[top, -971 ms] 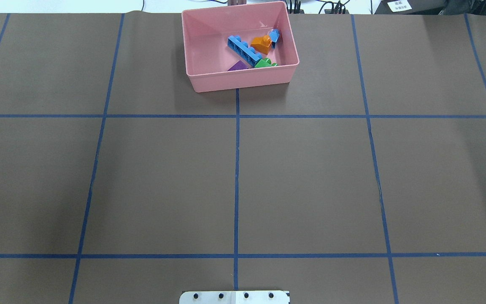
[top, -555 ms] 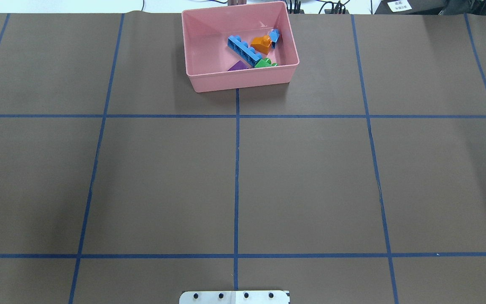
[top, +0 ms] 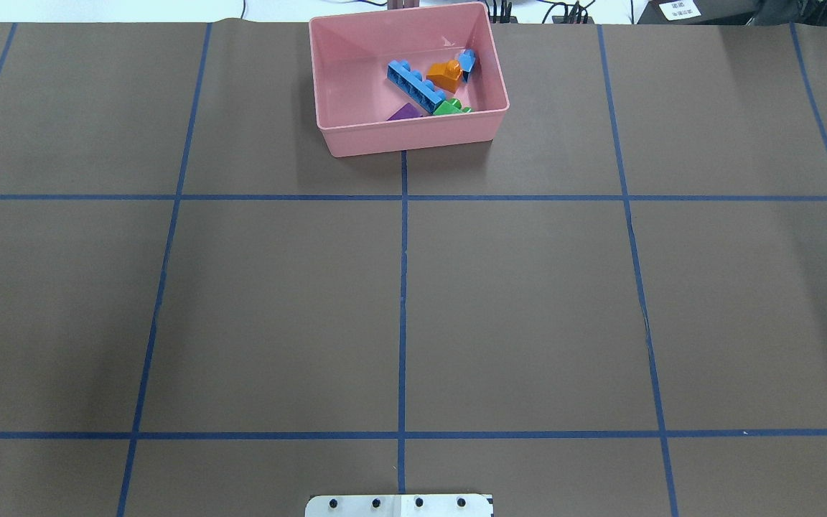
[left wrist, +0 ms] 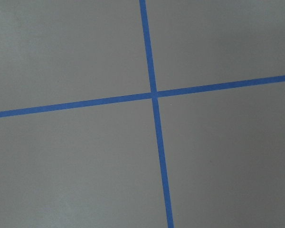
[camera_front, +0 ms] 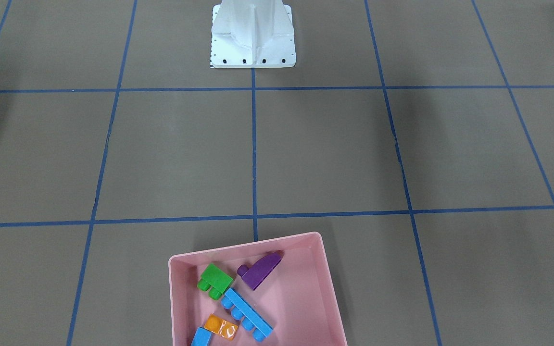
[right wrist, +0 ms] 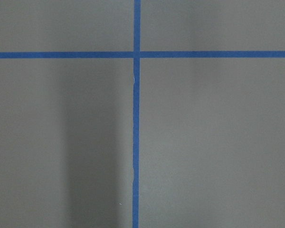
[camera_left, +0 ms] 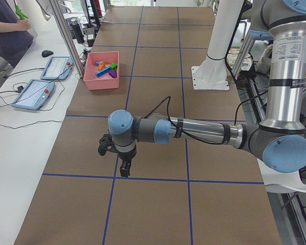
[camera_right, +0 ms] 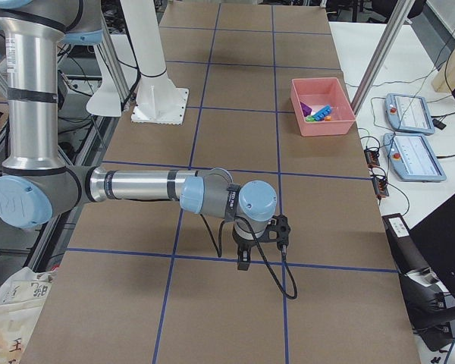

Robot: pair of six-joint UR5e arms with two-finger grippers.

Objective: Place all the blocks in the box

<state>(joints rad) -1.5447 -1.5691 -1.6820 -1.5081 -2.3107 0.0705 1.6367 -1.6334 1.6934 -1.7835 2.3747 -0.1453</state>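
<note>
- Arms are both stretching out low and level above the table, well apart from the box.
- Left gripper is pointing straight down; it is gripping nothing, though how far it is opening, I cannot tell.
- Right gripper is pointing down too; its opening is likewise impossible to judge.
- Five blocks are lying inside the box, one of each: purple block, long blue block, orange block, green block, small blue block.

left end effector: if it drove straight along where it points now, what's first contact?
The left end effector points down, so most likely the bare brown table cover, near a blue tape crossing. Nothing else shows in its wrist view; the height above the cover is unclear.
</note>
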